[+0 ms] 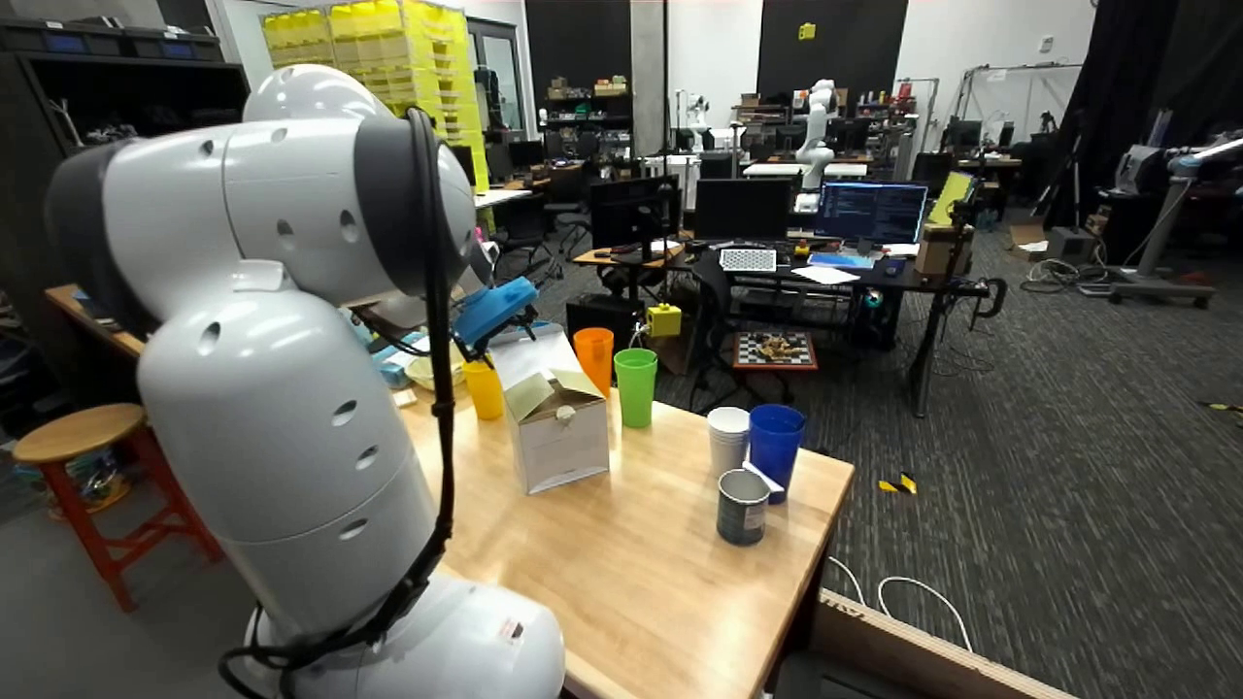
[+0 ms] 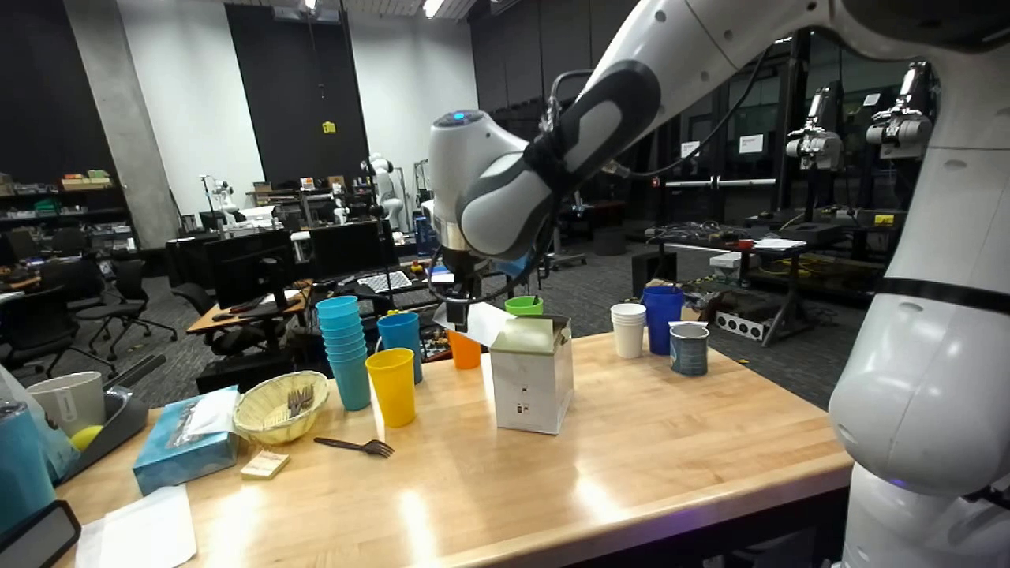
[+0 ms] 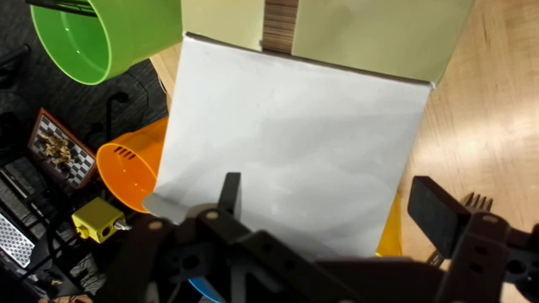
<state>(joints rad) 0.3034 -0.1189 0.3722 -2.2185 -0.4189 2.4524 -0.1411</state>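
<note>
A white box point(image 2: 529, 386) with its top flaps raised stands on the wooden table in both exterior views. My gripper point(image 3: 328, 193) stands open over the box's large white lid flap point(image 3: 286, 139), its fingers spread wide with nothing gripped. In an exterior view the gripper point(image 2: 462, 304) hangs pointing down by that flap; whether it touches the flap I cannot tell. A yellow cup point(image 2: 392, 386), an orange cup point(image 1: 593, 357) and a green cup point(image 1: 636, 388) stand around the box. Below the lid flap, the wrist view shows just a sliver of the yellow cup point(image 3: 391, 231).
Stacked teal cups point(image 2: 347, 355), a blue cup point(image 2: 401, 343) and a basket point(image 2: 280, 406) with forks stand beside the yellow cup. A dark fork point(image 2: 355, 446) lies nearby. White cups point(image 1: 728, 439), a dark blue cup point(image 1: 774, 447) and a grey can point(image 1: 742, 510) cluster near the table edge.
</note>
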